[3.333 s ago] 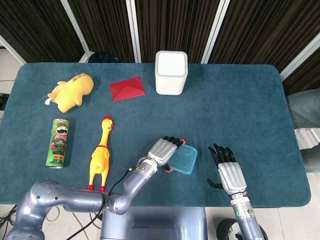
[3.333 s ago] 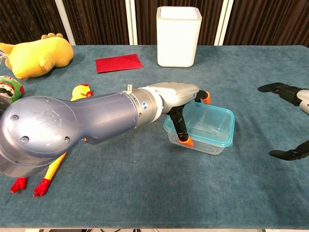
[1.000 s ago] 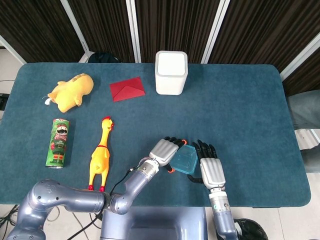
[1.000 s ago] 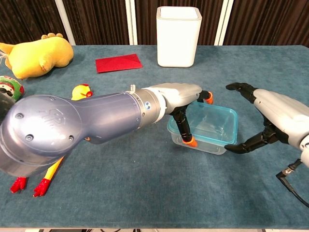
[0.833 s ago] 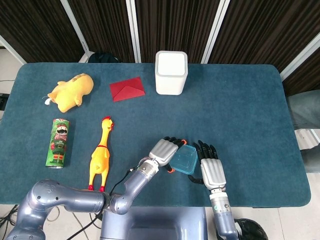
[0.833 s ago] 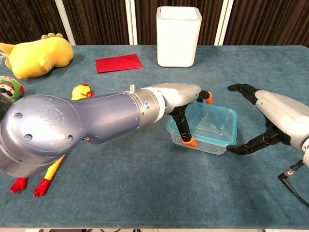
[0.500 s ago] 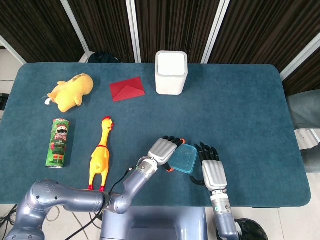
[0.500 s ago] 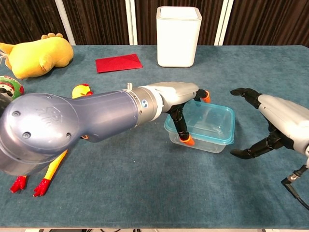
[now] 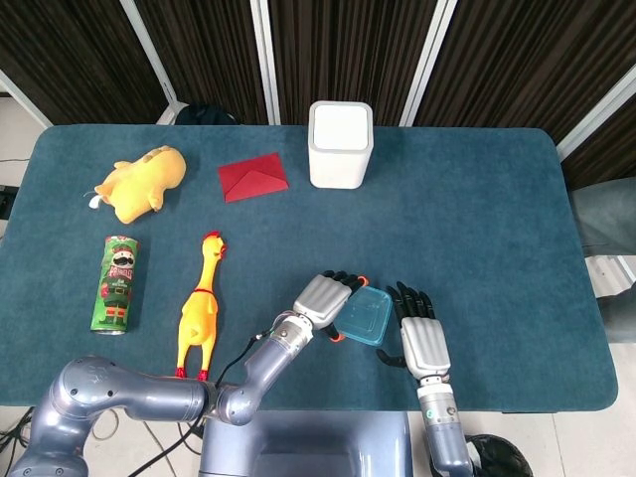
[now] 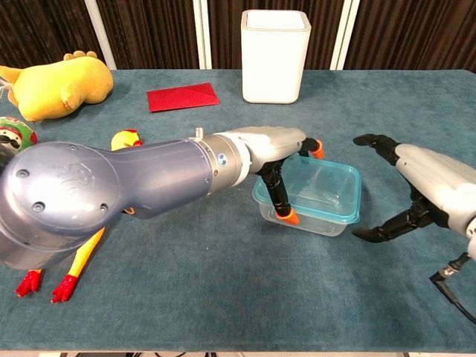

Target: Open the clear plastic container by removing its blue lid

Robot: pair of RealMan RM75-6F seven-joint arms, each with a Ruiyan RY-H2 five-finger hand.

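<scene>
Clearly bracing: left hand point(image 10: 275, 152) grips the clear plastic container point(image 10: 312, 195); its blue lid point(image 10: 327, 186) awaits the spread, empty right hand point(image 10: 416, 190).

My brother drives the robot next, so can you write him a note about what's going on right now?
Left robot hand: holds the clear container at its left end, fingers draped over the rim.
Right robot hand: open, fingers spread, just right of the container, not touching it.
Container: on the table near the front edge, between the two hands, blue lid on it.
Done: container steadied.
Left: bring the right hand in, grip the lid, pull it off.
</scene>
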